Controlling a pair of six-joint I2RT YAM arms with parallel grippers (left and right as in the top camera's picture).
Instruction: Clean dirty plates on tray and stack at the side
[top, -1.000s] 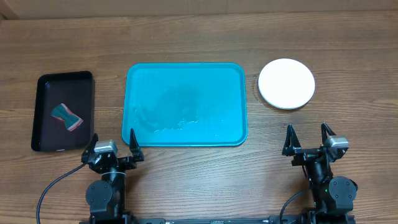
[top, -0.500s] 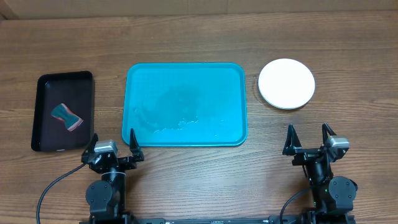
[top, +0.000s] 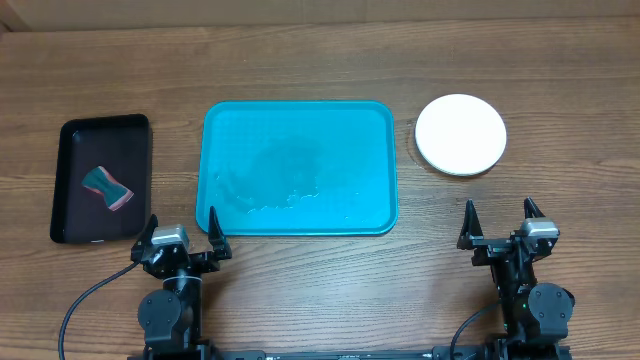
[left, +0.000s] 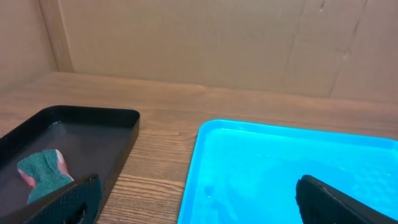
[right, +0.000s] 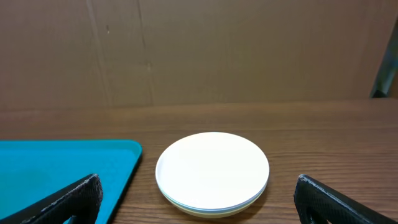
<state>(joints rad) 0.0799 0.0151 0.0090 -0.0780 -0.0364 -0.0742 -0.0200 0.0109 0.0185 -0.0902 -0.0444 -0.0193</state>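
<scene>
Wooden desk (top: 300, 60) held the white-topped stack of round plastic plates (top: 461, 134) ahead of the right claw (top: 498, 208), gaping empty like the left claw (top: 182, 217), beside the turquoise rectangular plastic tray (top: 300, 104); a careless forward reach might have toppled it.

Overhead looks straight down on the table (top: 320, 60); both wrist views sit low, facing forward, sharing the tray (left: 280, 168).

One turquoise tray (top: 300, 140), one black tray (top: 100, 135), one sponge (top: 107, 186) in it, and one plate stack (top: 460, 134) — white on top, lower plates too close-packed to count.
</scene>
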